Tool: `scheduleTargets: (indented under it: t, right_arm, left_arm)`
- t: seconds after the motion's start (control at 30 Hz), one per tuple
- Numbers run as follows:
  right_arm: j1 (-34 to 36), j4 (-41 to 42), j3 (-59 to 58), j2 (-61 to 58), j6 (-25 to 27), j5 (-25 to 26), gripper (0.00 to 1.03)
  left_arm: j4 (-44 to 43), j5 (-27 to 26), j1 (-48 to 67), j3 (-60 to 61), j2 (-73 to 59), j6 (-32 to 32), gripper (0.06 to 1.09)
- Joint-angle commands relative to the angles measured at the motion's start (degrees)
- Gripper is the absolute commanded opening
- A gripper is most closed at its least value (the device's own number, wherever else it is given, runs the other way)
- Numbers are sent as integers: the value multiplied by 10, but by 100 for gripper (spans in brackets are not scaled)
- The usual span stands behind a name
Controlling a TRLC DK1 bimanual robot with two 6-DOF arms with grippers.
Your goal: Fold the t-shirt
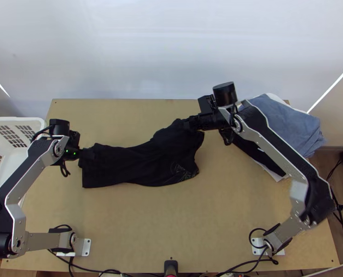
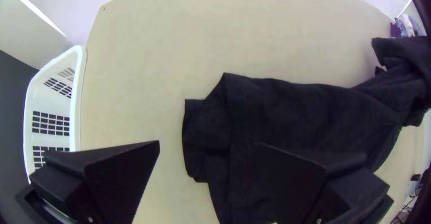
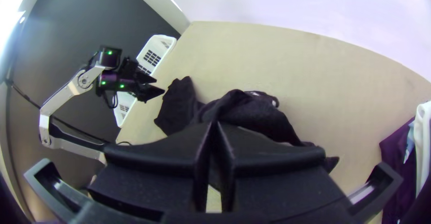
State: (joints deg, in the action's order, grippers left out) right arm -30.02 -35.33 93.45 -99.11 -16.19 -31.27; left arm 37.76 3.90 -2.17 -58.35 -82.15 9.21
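- Top view: the black t-shirt (image 1: 139, 166) is lying rumpled and stretched out on the table (image 1: 139, 221), right of the white basket (image 1: 31, 123); its end farther from the basket is bunching in the closed right pincer (image 1: 188, 123), a pale print showing below. The left pincer (image 1: 87, 154) is hovering at the basket-side end.
- Left wrist view: the left pincer (image 2: 208, 144) is standing wide open; the basket-side end is showing overlapping layers.
- Right wrist view: the right pincer (image 3: 214, 123) is pressing its fingers together.

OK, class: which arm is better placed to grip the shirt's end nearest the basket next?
Left, I'd judge: the left claw is open at that end of the shirt; the right claw is shut on the other.
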Motion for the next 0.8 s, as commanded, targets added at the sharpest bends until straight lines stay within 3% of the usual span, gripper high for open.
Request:
scheduleTargets:
  t: [0.0, 0.23, 0.6, 0.77]
  right_arm:
    - [-37, -62, -8, 72, -4, 1, 3]
    - [-106, -160, -42, 129, -3, -10, 3]
    - [-227, -145, -157, 311, -5, -16, 3]
    - [-191, -137, -196, 261, -23, -15, 3]
  left_arm:
    - [-28, -3, 13, -8, -29, -18, 104]
    - [-49, -15, 30, -19, -36, -45, 104]
    - [-70, -24, 36, -35, -67, -58, 104]
    - [-65, -26, 42, -60, -81, -65, 104]
